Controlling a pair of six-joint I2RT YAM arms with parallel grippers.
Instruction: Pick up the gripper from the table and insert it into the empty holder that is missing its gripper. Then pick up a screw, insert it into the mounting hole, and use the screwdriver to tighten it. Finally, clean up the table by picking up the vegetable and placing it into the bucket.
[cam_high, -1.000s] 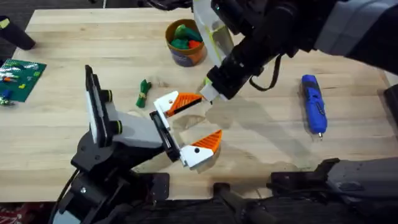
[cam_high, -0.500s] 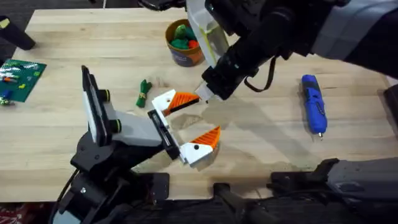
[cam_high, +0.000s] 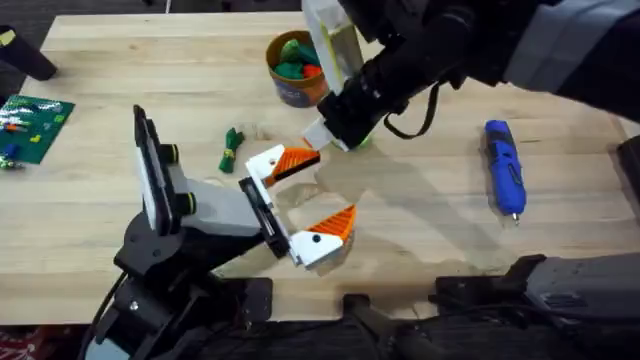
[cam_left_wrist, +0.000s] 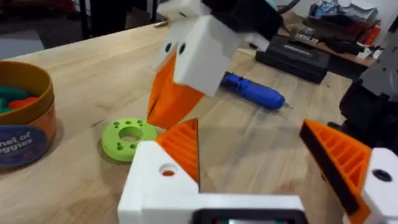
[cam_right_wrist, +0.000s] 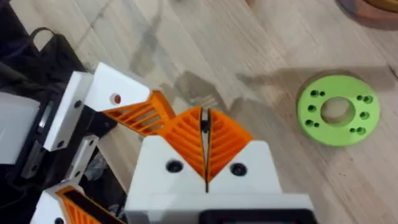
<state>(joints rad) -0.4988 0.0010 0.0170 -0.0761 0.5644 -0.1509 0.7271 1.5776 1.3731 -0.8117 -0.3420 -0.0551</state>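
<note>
the white-and-orange finger piece (cam_high: 280, 163) sits in its bracket, the right gripper (cam_right_wrist: 205, 146) hangs clenched and empty just above it, so fetching a screw seems next; left gripper (cam_left_wrist: 267, 168) spread open.

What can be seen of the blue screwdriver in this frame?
The screwdriver is a blue, pen-shaped tool of plastic look with a thin metal bit at one end. It lies flat on the table at the right side, lengthwise away from the arms' bases, bit end toward them. Nothing touches it; the right gripper hangs well to its left. In the left wrist view it lies on the wood behind the white-and-orange fingers.
</note>
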